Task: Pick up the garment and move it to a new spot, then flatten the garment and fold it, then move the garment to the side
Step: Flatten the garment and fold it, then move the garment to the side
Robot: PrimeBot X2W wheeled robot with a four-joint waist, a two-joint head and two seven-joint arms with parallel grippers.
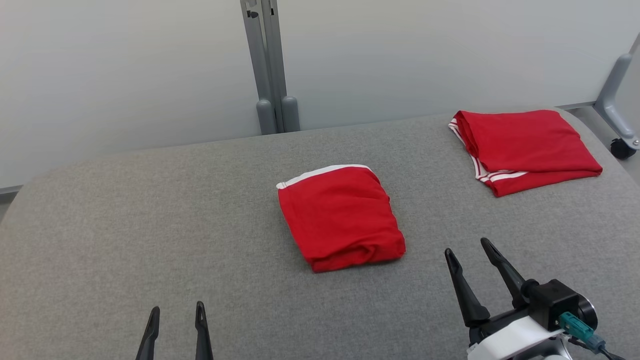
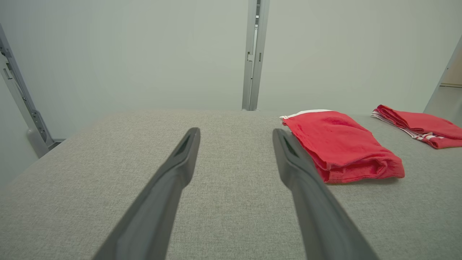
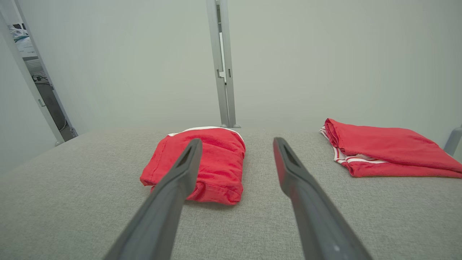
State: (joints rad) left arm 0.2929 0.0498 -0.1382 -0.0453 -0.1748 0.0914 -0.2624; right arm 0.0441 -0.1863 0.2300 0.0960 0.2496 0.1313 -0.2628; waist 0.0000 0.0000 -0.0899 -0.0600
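The folded red cloth garment with white trim (image 1: 342, 217) lies at the centre of the grey fabric worktop (image 1: 150, 225); left gripper (image 1: 177, 320) hovers over bare table well off to its front left, right gripper (image 1: 470, 249) near its front right corner, jaws open, empty; soft and light, the garment likely sags open unless pinched through its thick near fold.

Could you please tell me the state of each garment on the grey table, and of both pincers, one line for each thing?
middle garment: folded, lying on the table, not held.
far-right garment: folded, lying near the table's far right edge, not held.
left pincer: open, empty, apart from both garments.
right pincer: open, empty, touching no garment.
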